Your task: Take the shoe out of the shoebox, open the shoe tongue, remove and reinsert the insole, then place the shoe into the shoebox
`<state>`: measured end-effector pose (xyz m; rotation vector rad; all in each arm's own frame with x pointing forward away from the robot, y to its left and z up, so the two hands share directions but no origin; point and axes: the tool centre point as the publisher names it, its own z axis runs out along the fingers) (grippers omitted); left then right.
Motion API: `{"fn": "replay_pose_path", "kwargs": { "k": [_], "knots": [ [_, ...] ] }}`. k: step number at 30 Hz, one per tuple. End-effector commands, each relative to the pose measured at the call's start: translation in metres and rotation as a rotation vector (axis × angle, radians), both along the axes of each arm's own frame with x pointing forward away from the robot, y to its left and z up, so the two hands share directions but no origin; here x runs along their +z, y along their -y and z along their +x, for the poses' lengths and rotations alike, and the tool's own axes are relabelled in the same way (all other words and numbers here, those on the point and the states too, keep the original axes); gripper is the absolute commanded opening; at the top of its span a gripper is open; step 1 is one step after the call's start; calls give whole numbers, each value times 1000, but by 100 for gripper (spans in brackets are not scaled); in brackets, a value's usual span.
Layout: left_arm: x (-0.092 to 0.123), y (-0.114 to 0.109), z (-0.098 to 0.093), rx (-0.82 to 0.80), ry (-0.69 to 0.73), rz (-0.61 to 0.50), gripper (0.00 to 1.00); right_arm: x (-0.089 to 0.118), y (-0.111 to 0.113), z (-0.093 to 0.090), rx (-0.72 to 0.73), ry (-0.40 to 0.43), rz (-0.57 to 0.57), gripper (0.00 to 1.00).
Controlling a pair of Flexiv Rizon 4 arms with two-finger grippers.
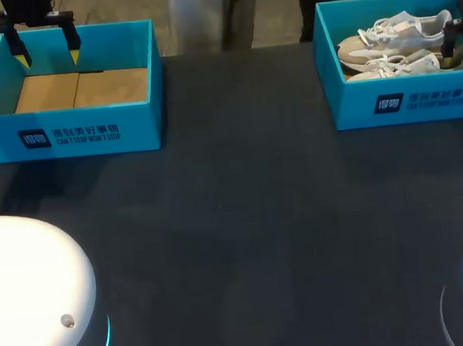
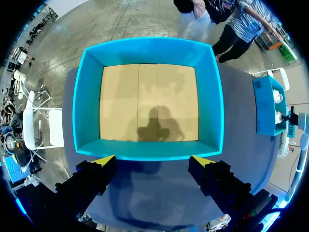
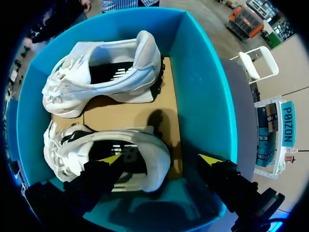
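Right gripper (image 3: 160,158) spread, over white laced shoe (image 3: 149,147)

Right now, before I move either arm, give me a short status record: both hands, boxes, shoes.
Left hand: open, holding nothing, over the left box
Right hand: open, over the right box, shut on nothing
Left box: empty, bare cardboard floor
Right box: holds two white shoes
Front shoe: heel between the right hand's open fingers
Back shoe: ahead of the right hand, untouched
Stage: no shoe taken out yet
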<state>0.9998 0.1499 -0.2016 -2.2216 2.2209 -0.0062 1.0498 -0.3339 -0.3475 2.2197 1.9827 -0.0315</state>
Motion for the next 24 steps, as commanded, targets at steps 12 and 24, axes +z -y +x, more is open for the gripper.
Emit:
{"fn": "replay_pose_path", "kwargs": {
  "k": [12, 24],
  "knots": [
    [1, 0, 0, 0, -1, 1, 100, -25, 6, 13, -37, -22, -20, 92],
    [1, 0, 0, 0, -1, 1, 100, -45, 4, 19, -36, -37, -41, 50]
  ]
}}
